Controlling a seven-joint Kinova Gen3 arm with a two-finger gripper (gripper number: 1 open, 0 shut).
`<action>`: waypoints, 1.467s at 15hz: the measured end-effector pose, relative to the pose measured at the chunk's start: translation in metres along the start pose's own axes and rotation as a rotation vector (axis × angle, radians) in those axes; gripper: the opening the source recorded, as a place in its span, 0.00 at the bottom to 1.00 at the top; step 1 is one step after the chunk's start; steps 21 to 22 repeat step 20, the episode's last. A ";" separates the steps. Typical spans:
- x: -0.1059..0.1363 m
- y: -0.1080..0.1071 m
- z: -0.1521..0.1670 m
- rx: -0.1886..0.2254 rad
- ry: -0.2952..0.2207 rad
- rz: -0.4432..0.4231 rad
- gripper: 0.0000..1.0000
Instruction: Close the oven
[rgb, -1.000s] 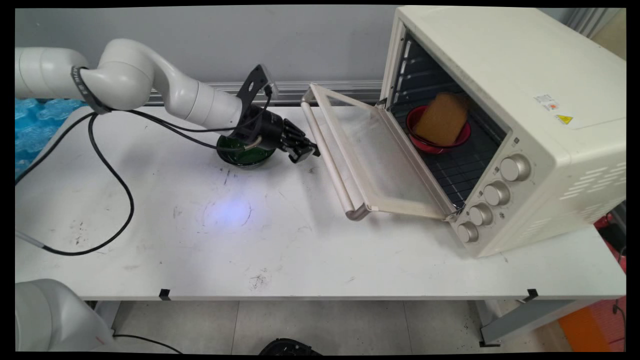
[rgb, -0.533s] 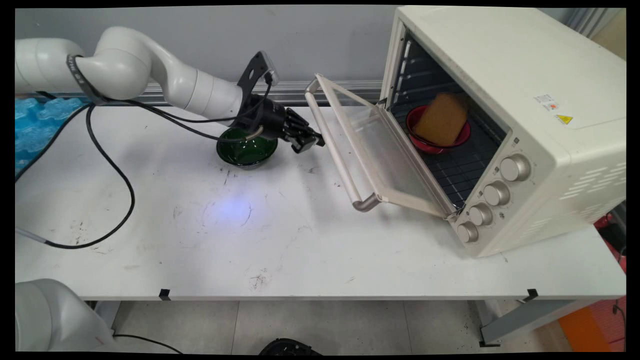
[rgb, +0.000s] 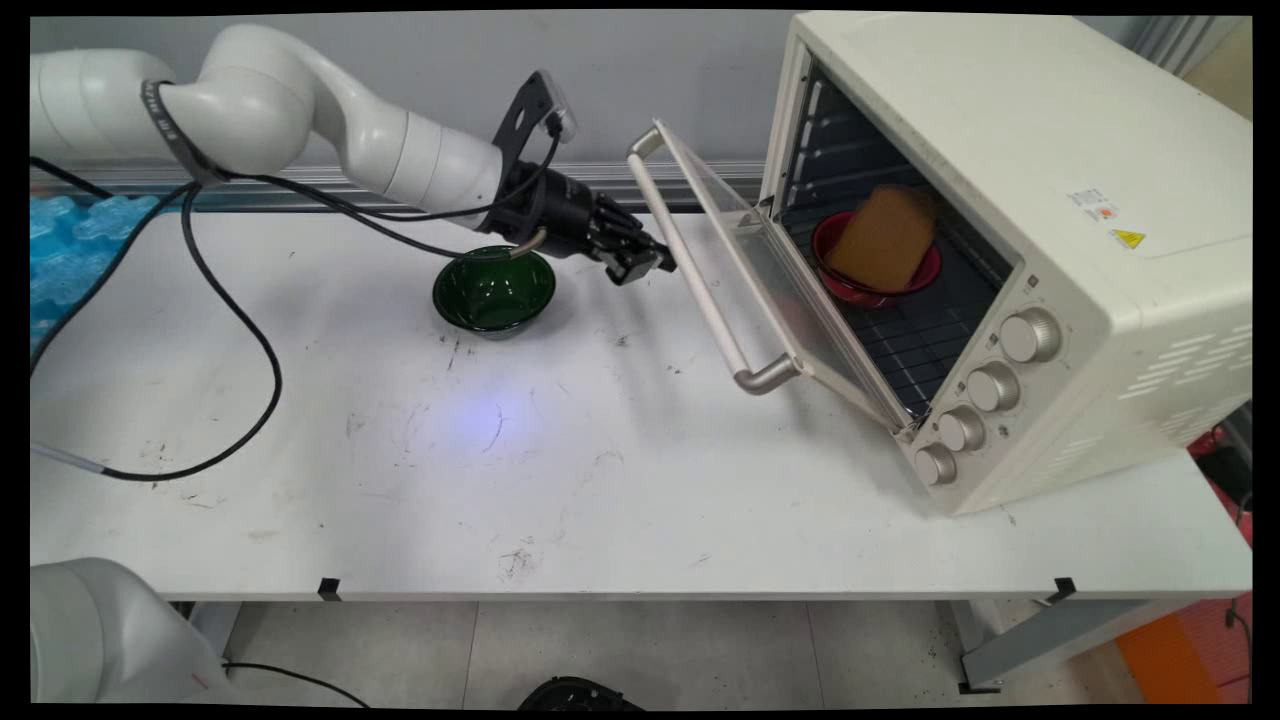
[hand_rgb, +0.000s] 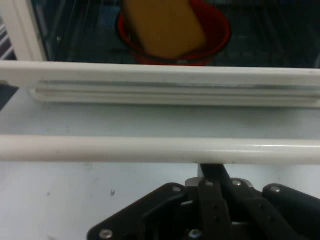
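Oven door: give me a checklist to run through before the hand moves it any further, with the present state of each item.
1. Hand against the door handle: ok, its tip sits under the bar in the hand view.
2. Oven door partly raised, neither flat nor shut: ok.
3. Red bowl and the brown slab in it sit inside on the rack, behind the door line: ok.
4. Green bowl on the table, apart from the door's swing: ok.
5. Black cables hang left of the hand, away from the door: ok.
6. Hand open or shut: shut, the fingers are close together.
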 end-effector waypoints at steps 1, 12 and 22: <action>0.004 0.001 0.001 -0.003 0.007 0.000 0.00; 0.037 0.003 0.014 -0.019 0.061 0.007 0.00; 0.054 -0.004 0.016 -0.019 0.074 0.011 0.00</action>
